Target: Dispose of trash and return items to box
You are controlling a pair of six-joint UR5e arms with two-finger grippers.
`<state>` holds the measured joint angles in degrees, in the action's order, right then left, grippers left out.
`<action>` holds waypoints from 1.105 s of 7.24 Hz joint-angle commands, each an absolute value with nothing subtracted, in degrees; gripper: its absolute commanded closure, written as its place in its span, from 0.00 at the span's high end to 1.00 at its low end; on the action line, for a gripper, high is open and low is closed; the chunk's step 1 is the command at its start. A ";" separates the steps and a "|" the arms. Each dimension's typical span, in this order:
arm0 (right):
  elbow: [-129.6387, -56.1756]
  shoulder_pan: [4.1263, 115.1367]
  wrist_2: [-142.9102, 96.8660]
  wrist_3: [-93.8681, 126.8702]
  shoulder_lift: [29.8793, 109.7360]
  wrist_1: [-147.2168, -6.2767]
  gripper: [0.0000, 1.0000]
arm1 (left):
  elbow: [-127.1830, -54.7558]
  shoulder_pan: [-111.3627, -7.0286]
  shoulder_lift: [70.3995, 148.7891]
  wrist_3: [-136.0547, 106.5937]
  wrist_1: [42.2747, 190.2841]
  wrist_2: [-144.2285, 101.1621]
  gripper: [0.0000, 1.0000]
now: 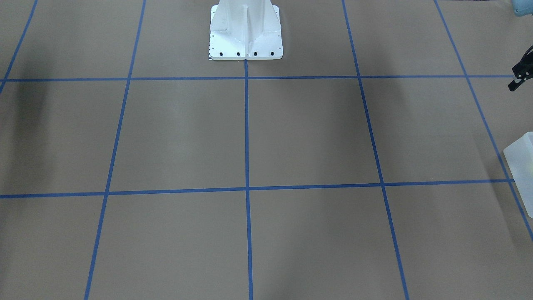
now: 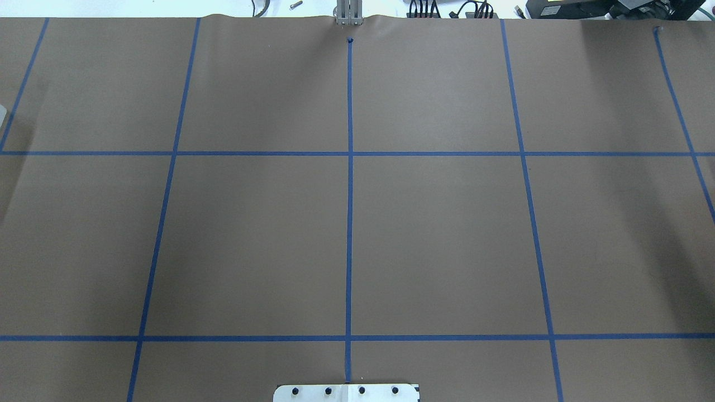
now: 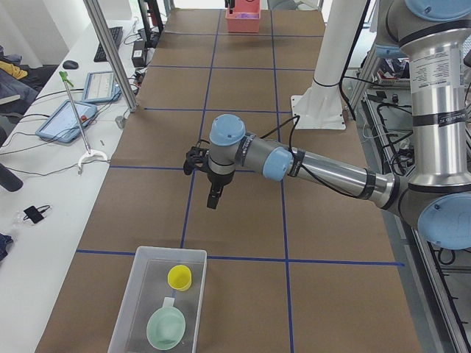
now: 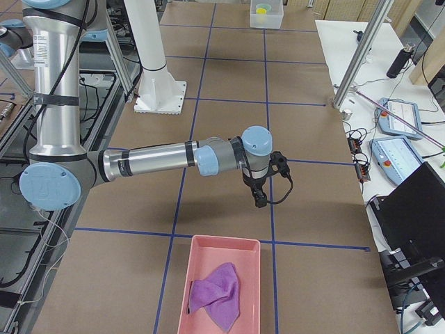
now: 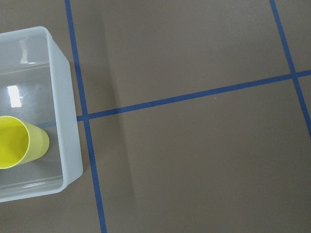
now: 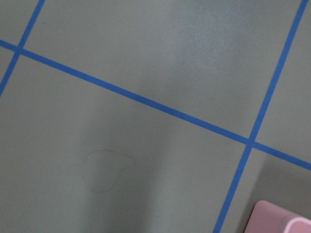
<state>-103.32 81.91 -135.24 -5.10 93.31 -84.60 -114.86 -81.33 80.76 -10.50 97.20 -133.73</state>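
The translucent white box (image 3: 158, 301) stands at the table's left end and holds the pale-yellow cup (image 3: 179, 277) and the mint-green bowl (image 3: 166, 327). The left wrist view shows the box's corner (image 5: 65, 121) with the cup (image 5: 19, 143) inside. My left gripper (image 3: 213, 202) hangs above bare table short of the box, holding nothing that shows. It is cut off at the front view's edge (image 1: 516, 83), so I cannot tell its state. My right gripper (image 4: 260, 202) hangs over the table near a pink bin (image 4: 222, 285). I cannot tell whether it is open or shut.
The pink bin holds a crumpled purple cloth (image 4: 217, 285); its corner shows in the right wrist view (image 6: 286, 218). The white pedestal base (image 1: 245, 33) stands at the robot's side of the table. The brown table (image 2: 435, 240) carries a grid of blue tape.
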 commanded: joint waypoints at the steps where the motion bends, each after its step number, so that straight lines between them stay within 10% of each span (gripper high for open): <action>1: -104.51 82.18 -134.57 -5.18 93.87 -84.73 1.00 | -114.96 -81.47 80.77 -10.90 97.29 -133.24 0.98; 8: -104.77 82.18 -132.80 -5.10 93.51 -84.64 1.00 | -112.59 -80.77 81.65 -10.72 97.56 -132.80 0.98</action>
<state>-104.73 82.18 -133.19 -5.10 93.54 -84.64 -112.70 -80.85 81.54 -10.48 97.59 -132.51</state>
